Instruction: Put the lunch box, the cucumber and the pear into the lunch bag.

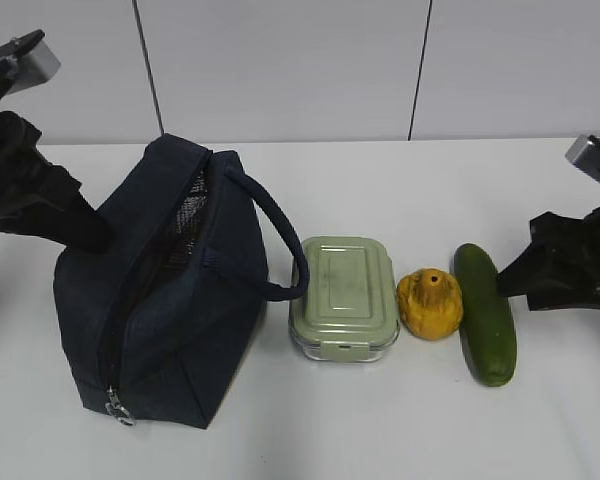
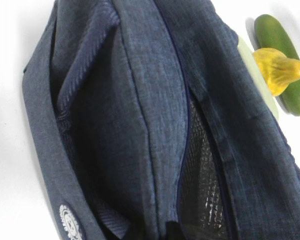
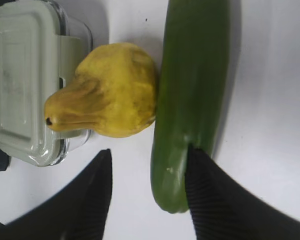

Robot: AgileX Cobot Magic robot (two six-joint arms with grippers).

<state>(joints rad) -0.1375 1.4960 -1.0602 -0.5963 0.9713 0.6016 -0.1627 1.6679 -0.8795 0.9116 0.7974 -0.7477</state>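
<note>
From the front, the bag [image 1: 160, 290] sits on the left of the white counter [image 1: 380, 440], with its zip partly open at the top. The box [image 1: 344, 297], pear [image 1: 430, 303] and cucumber [image 1: 486, 312] lie in a row to its right, none packed yet. The left claw [image 1: 85, 232] is at the bag's far left edge; it is shut. Its own camera shows mostly the bag's top and the dark gap [image 2: 202, 185]. The right camera shows the right claw [image 3: 147, 172] half open, holding nothing, one finger over the cucumber. I think it should go down around the cucumber's middle and close gently, while the left holds the bag open.
</note>
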